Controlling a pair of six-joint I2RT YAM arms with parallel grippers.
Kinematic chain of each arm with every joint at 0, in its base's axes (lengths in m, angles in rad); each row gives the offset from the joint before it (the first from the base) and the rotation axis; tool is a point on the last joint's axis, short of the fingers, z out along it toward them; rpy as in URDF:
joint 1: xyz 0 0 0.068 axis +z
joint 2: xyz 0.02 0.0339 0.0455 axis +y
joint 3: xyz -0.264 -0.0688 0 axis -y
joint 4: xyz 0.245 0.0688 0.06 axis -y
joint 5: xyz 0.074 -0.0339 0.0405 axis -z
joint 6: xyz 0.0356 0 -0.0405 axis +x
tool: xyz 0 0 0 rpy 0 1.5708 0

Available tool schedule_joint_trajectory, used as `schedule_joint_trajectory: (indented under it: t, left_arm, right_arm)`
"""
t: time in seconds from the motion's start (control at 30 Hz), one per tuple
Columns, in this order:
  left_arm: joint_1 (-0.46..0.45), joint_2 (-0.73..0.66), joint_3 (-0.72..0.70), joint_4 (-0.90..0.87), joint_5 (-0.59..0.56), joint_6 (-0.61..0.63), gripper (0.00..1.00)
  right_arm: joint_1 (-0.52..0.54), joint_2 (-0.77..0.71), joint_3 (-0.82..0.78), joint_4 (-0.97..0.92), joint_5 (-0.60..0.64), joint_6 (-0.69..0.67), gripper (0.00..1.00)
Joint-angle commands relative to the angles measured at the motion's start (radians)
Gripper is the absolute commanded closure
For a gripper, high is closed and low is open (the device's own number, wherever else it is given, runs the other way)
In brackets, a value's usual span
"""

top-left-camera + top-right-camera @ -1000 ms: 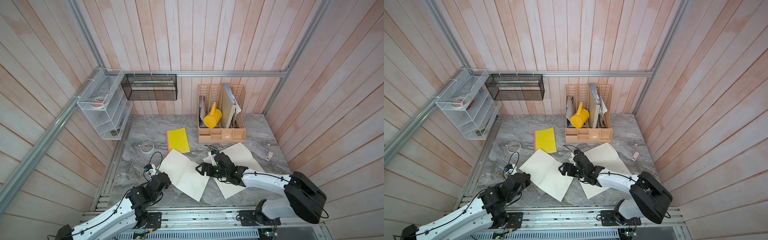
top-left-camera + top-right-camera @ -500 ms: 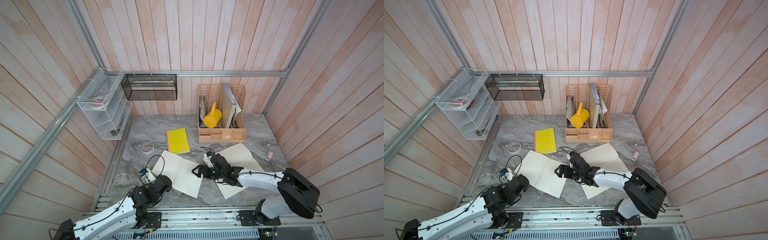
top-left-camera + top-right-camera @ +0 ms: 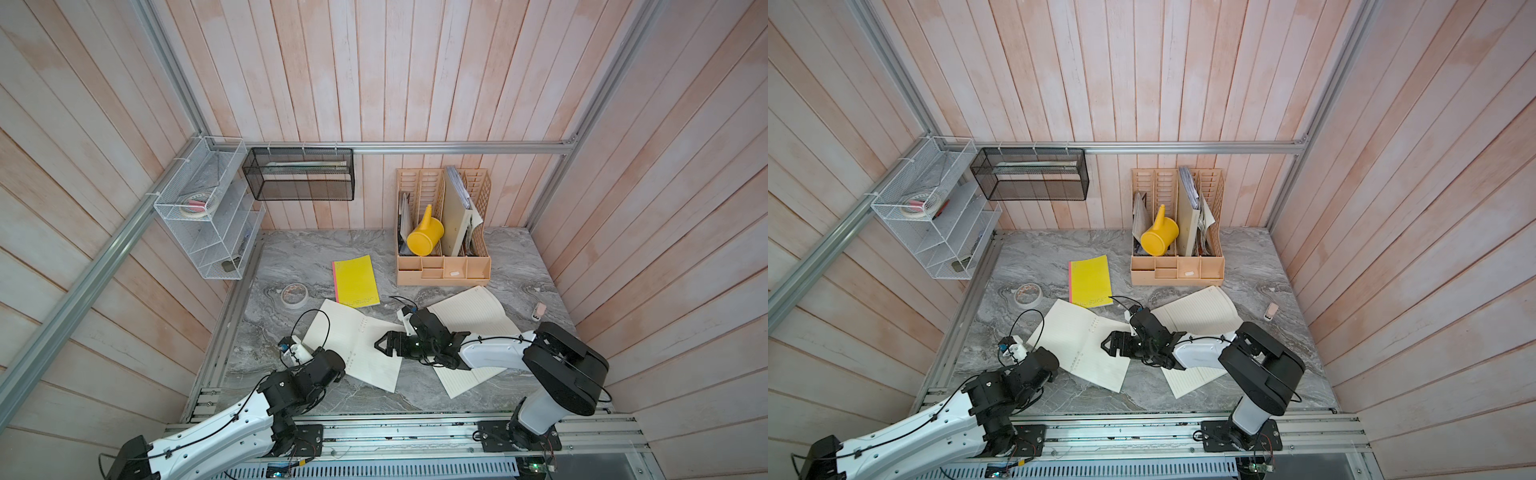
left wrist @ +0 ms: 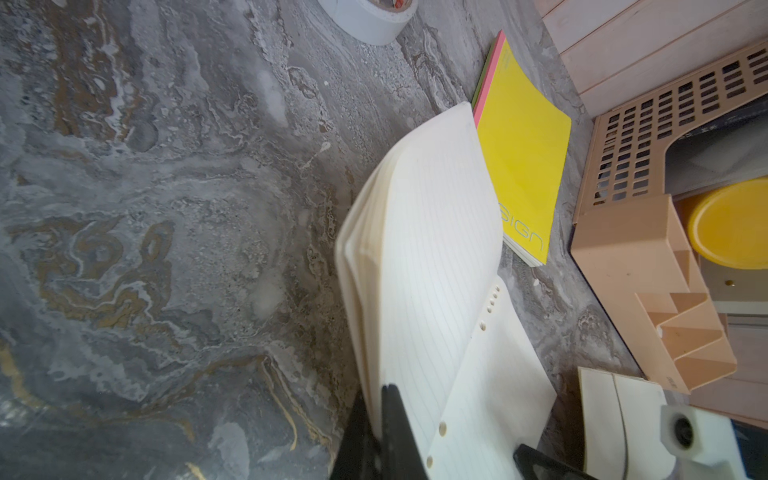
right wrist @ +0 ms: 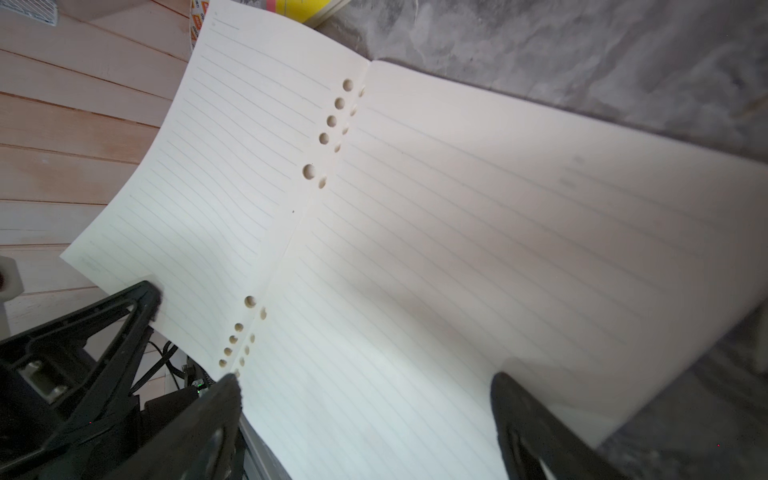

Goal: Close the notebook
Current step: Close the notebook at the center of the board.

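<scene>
the notebook point(image 3: 353, 345) lies open on the table point(image 3: 291, 257), just beside the yellow booklet point(image 3: 355, 280). my left pincer point(image 4: 376, 409) is pinching the outer edge of its left pages, which curl up off the table. my right pincer point(image 5: 365, 384) is spread over the right page by the punched spine; i cannot tell if it touches the paper.

The left arm point(image 3: 216, 432) and right arm point(image 3: 490, 355) are wearing white shells between chunky black joints, black cables point(image 3: 312, 311) are looping beside a white camera block point(image 3: 296, 352), and the left hand point(image 4: 376, 415) and right hand point(image 5: 365, 380) are showing black triangular framing.
</scene>
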Motion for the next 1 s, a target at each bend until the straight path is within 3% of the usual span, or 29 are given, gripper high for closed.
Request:
schedule_joint_trajectory:
  t: [0.0,0.3,0.73,0.97]
  left_arm:
    - [-0.003,-0.050,0.007,0.011,0.010,0.078,0.96]
    - [-0.004,-0.189,-0.060,0.139,0.112,0.220,0.75]
    - [-0.008,-0.246,-0.064,0.178,0.203,0.295,0.67]
    - [-0.008,-0.238,-0.080,0.332,0.291,0.389,0.51]
  right_arm:
    - [0.006,0.040,-0.013,0.022,-0.023,0.011,0.04]
    - [0.006,0.023,-0.049,0.025,-0.019,0.021,0.04]
    - [0.006,0.030,-0.045,0.026,-0.028,0.018,0.04]
    - [0.006,0.031,-0.049,0.028,-0.031,0.018,0.04]
